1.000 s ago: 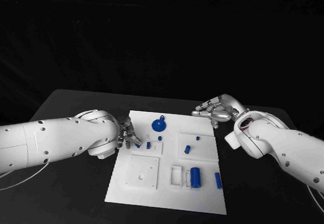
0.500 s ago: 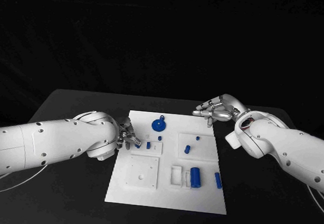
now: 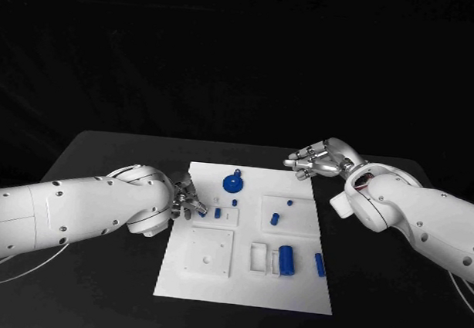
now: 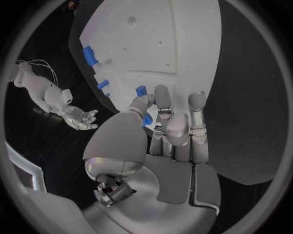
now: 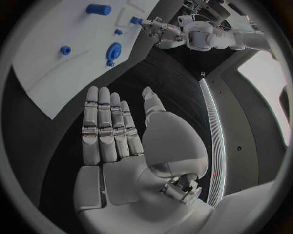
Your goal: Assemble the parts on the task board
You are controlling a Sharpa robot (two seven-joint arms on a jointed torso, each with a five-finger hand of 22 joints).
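A small blue part [image 4: 146,118] is pinched by the left hand [image 3: 186,198] at the task board's [image 3: 244,288] nine-o'clock edge. The right hand [image 3: 318,161] is held open and empty above the bench [image 3: 115,153], at the board's one-o'clock corner.

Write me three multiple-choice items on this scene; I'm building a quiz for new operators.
1. Where does the round blue disc sit?
A. At the board's near edge
B. On the board's far part
C. On the black table, off the board

2. What colour is the task board?
A. Grey
B. Blue
C. White

3. What state is the right hand in?
A. Holding the disc
B. Fingers apart, holding nothing
C. Pressing on the board

Answers:
1 B: the head view shows the round blue disc near the far edge of the task board.
2 C: the board is white against the black table.
3 B: the right wrist view shows the right hand flat with an empty palm, over the table.
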